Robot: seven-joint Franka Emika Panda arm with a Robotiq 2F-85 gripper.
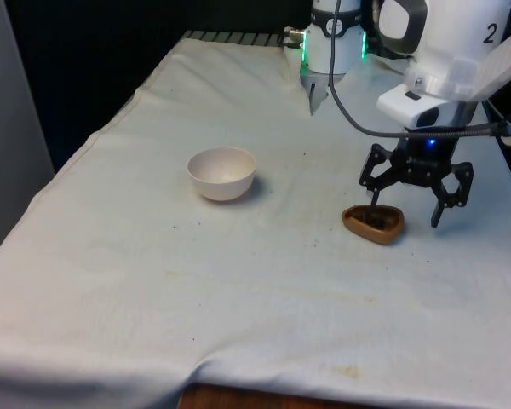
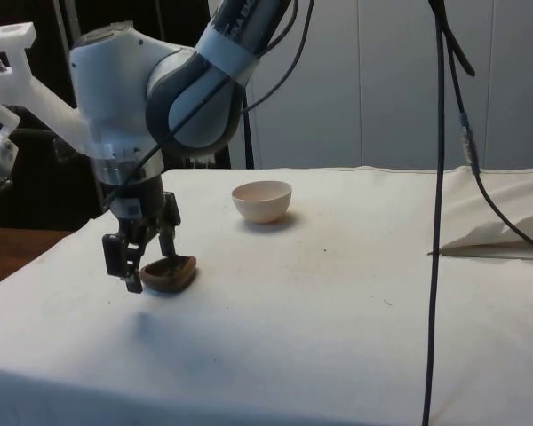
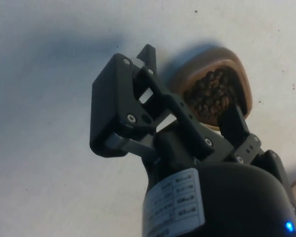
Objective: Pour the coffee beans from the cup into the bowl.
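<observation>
Over cup [image 1: 373, 223] w/ beans, hand [image 1: 406, 216] spread open astride rim.

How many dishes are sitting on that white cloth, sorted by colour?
White: 1, the bowl.
Brown: 1, the cup with coffee beans in it, under the open tool.
Total: 2 dishes.

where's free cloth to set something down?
Bare cloth lies between the bowl and the cup, and across the near end below both. It is crowded only at the cup, where the open claw straddles its rim.
</observation>
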